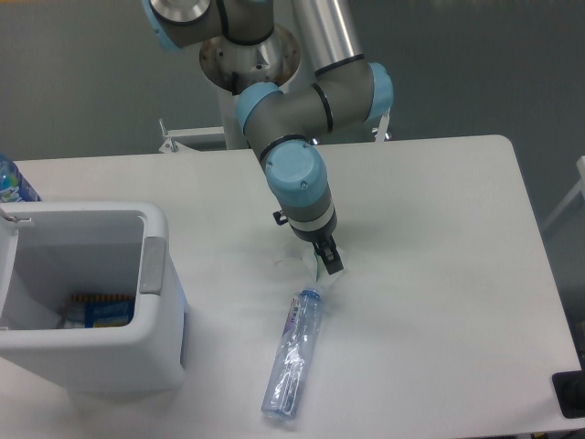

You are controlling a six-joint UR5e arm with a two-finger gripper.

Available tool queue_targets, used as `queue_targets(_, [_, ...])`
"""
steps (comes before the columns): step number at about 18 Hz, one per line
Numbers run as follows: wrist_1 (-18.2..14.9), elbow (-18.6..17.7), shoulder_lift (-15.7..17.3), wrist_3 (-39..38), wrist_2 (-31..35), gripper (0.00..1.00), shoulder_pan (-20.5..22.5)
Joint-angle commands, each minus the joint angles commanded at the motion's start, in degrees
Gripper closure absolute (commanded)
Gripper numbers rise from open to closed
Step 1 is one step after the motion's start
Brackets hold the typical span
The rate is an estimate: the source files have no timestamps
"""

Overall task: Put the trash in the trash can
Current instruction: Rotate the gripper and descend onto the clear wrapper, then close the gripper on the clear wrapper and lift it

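Lying nearest the camera on the white table (439, 302), the crushed clear bottle (294, 355) stretches on a slant, its base toward the front edge and its blue-capped neck pointing up and slightly right toward the arm. A pale label wraps its upper part.

Left of it, at the front-left corner of the table, stands the white trash can (87, 297), open at the top, with a grey latch tab (152, 266) on its right wall. Inside, on the bottom, lie some coloured packages (99, 312), blue and brownish.

Just beyond the bottle's neck sits the small crumpled wrapper (300, 262), whitish and translucent, with a green streak showing beside the dark fingers. The gripper (327, 262) points down onto its right edge. The fingers look drawn close together on the wrapper, though from this angle they overlap into one dark shape, so I cannot tell for sure whether they grip it or only touch it. The wrapper rests on the table, well apart from the trash can and close to the bottle's cap.

Above the gripper rises the grey and light-blue arm (297, 174), bending back to its base at the far edge of the table. At the far left edge, behind the trash can, part of a blue-labelled bottle (13, 181) peeks in.
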Motion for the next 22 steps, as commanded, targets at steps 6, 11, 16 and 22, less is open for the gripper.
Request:
queue_targets(6, [-0.09, 0.09, -0.18, -2.2, 0.0, 0.52, 0.0])
queue_targets(11, [-0.17, 0.0, -0.18, -2.82, 0.17, 0.72, -0.09])
queue_targets(16, [-0.26, -0.09, 0.52, -4.05, 0.18, 0.9, -0.17])
queue_targets(22, [-2.71, 0.0, 6.23, -3.26, -0.79, 0.9, 0.61])
